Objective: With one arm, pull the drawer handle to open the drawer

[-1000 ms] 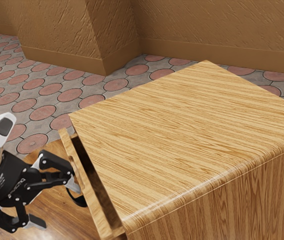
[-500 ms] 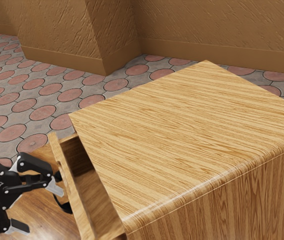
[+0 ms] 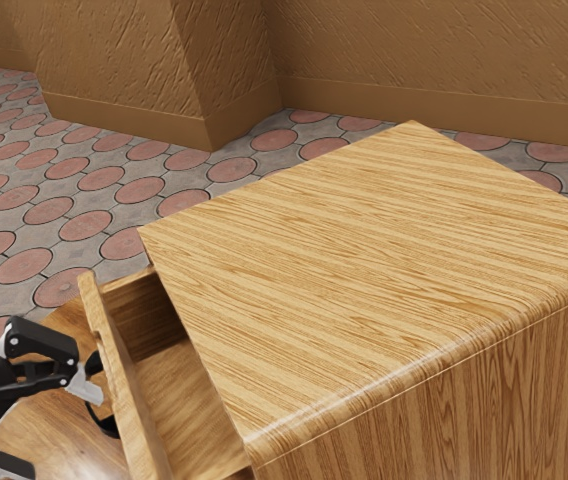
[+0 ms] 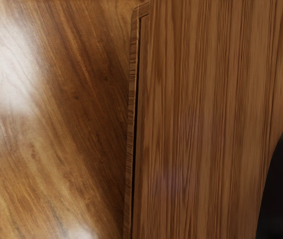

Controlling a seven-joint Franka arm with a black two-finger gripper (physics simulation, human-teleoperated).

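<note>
A light wooden cabinet fills the exterior view's right, and its top drawer stands pulled out toward the exterior view's lower left. A black curved handle sits on the drawer front and appears as a dark arc in the wrist view. My black gripper is at the lower left, right against the drawer front. Its fingers stand apart with the handle by the upper one, so the gripper is open.
A glossy brown wooden tabletop lies under my hand beside the drawer. Round-tiled floor stretches behind, up to brown textured walls at the back.
The drawer has slid further out toward the exterior view's lower left. My gripper has moved the same way with the handle, partly leaving the picture.
</note>
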